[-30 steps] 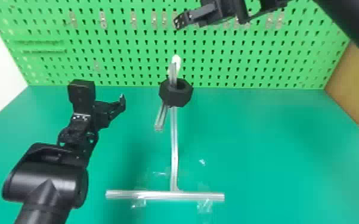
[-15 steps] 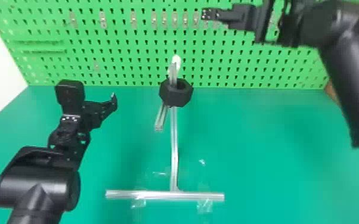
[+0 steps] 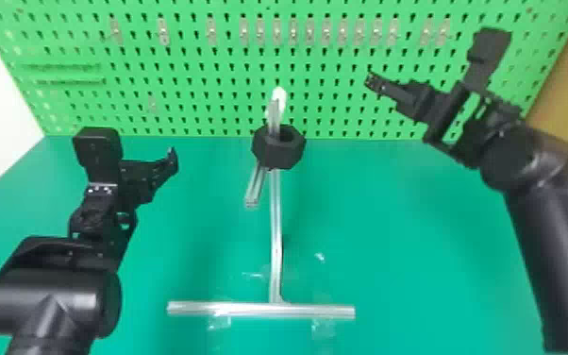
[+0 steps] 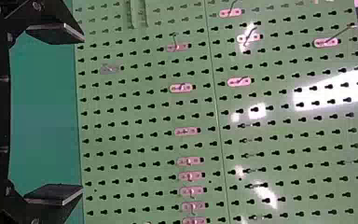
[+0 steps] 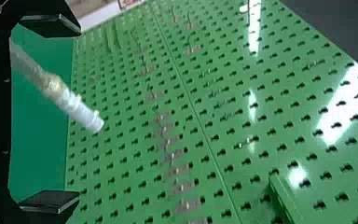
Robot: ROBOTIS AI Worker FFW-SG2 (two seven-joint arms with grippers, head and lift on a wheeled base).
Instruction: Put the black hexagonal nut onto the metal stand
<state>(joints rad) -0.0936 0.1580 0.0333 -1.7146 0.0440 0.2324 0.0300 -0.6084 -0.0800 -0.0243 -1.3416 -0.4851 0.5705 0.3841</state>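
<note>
Well, the nut is on the stand, between the left gripper and the right gripper, both with fingers apart.

On the left, the left arm is black, its near part a thick rounded drum with a soft sheen and a V-shaped crease, its far part angular brackets with bright screws under a round-cornered box. The right arm is a smooth, matt black tube at its near end, with a round joint and another dark box farther off. Both the left gripper and right gripper are black, with flat, grey-edged fingers.
</note>
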